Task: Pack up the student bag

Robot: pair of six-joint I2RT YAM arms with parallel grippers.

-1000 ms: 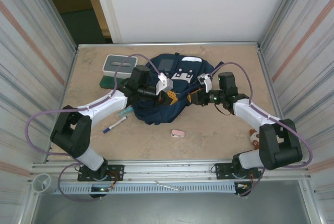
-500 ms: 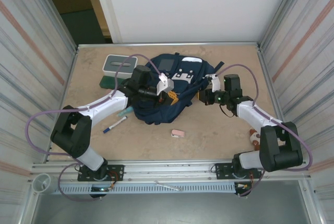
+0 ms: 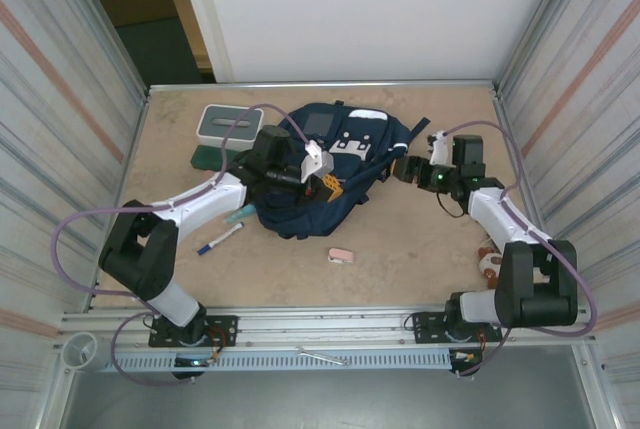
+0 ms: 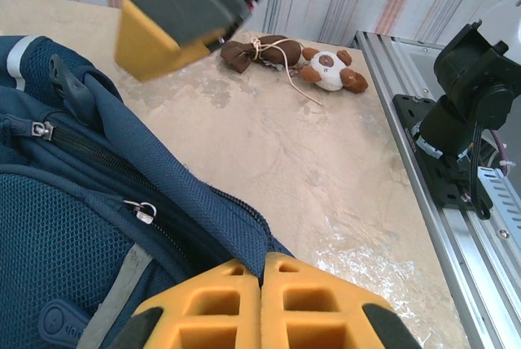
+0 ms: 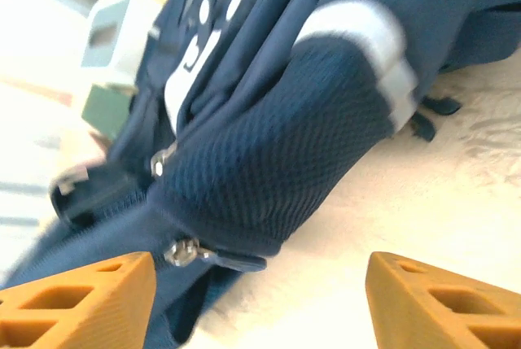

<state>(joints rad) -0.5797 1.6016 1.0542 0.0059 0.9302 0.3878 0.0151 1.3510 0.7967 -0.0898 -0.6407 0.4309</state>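
The navy student bag [image 3: 335, 149] lies at the middle of the table, its white-striped front up. My left gripper [image 3: 325, 185] sits at the middle of the bag's near side, shut on the fabric lip beside an unzipped zipper [image 4: 262, 272]. The bag's mesh pocket [image 4: 57, 235] is at the lower left of the left wrist view. Just off the bag's right side, my right gripper [image 3: 405, 171] stands open with nothing between its fingers [image 5: 260, 284]. A metal zipper pull [image 5: 216, 258] with a dark tab lies between the yellow fingertips [image 5: 81, 296], touching neither.
A grey-and-white box [image 3: 222, 122] behind a green item [image 3: 205, 157] stands at the back left. A pen [image 3: 218, 240] and a teal marker [image 3: 238, 214] lie left of the bag, a pink eraser [image 3: 341, 257] in front. A small plush toy [image 4: 326, 68] lies near the right wall.
My right gripper has drawn back to the right, away from the bag, and has opened. The left gripper has kept its grip and place.
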